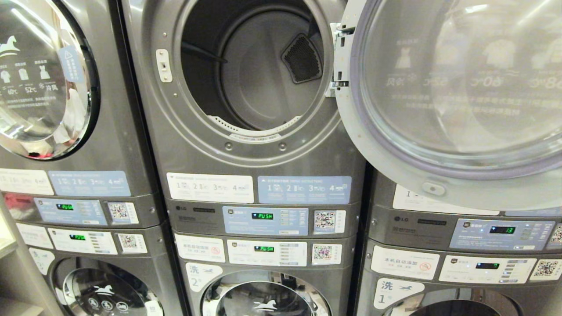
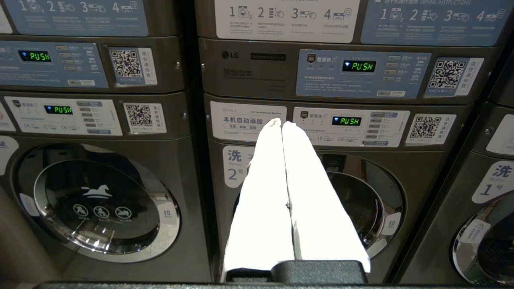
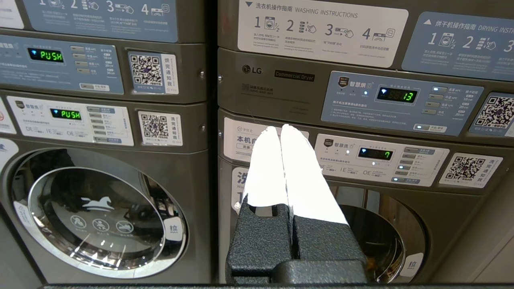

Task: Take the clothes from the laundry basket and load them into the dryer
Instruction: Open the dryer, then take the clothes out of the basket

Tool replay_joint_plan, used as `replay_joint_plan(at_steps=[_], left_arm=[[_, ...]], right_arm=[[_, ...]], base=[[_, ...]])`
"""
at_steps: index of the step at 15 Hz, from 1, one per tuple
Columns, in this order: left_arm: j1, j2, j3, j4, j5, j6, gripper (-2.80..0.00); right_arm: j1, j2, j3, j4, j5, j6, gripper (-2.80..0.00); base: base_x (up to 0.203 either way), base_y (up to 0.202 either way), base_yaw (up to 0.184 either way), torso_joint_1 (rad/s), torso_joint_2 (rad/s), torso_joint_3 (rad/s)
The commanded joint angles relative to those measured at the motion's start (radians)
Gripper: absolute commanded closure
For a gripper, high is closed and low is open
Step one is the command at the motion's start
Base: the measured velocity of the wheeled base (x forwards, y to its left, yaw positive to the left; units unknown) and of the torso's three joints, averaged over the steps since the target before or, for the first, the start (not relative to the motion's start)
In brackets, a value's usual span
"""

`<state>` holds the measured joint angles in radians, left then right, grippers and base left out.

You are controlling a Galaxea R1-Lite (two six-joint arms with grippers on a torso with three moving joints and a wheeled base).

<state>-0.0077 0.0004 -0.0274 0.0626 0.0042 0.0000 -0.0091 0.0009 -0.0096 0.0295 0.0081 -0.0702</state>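
The middle dryer (image 1: 210, 149) stands with its round door (image 1: 461, 96) swung wide to the right. Its grey drum (image 1: 259, 70) shows no clothes inside. The clothes and the laundry basket are out of view. Neither arm shows in the head view. My left gripper (image 2: 281, 124) hangs low in front of the washer under that dryer, its white fingers pressed together and holding nothing. My right gripper (image 3: 280, 129) is likewise shut and empty, in front of the right stack's lower washer (image 3: 373, 241).
Three grey washer-dryer stacks fill the view. The left dryer's door (image 1: 39, 74) is closed. The open door juts out over the right stack's panel (image 1: 500, 232). Lower washer doors (image 2: 96, 204) are closed.
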Motion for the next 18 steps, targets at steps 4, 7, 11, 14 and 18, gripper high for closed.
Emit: replay_joint_plan(at_steps=[4, 7, 11, 14, 18], left_arm=[[0.0, -0.002, 0.0, 0.0, 0.0, 0.003, 0.0], [0.0, -0.002, -0.002, 0.002, -0.001, 0.006, 0.0], [0.0, -0.002, 0.001, -0.002, 0.0, 0.003, 0.0], [0.0, -0.002, 0.006, -0.018, 0.0, 0.0, 0.0], [0.0, -0.002, 0.006, -0.018, 0.0, 0.0, 0.0]], right_arm=[[0.0, -0.002, 0.0, 0.0, 0.006, -0.011, 0.0], [0.0, -0.002, 0.002, 0.0, 0.002, -0.007, 0.0], [0.001, -0.002, 0.002, 0.0, 0.004, -0.019, 0.0], [0.001, -0.002, 0.0, 0.001, 0.006, -0.026, 0.0], [0.001, -0.002, 0.0, 0.0, -0.007, 0.047, 0.0]], base=[[0.0, 0.0, 0.0, 0.0, 0.0, 0.0], [0.0, 0.0, 0.0, 0.0, 0.0, 0.0], [0.0, 0.0, 0.0, 0.0, 0.0, 0.0], [0.0, 0.0, 0.0, 0.0, 0.0, 0.0], [0.0, 0.0, 0.0, 0.0, 0.0, 0.0]])
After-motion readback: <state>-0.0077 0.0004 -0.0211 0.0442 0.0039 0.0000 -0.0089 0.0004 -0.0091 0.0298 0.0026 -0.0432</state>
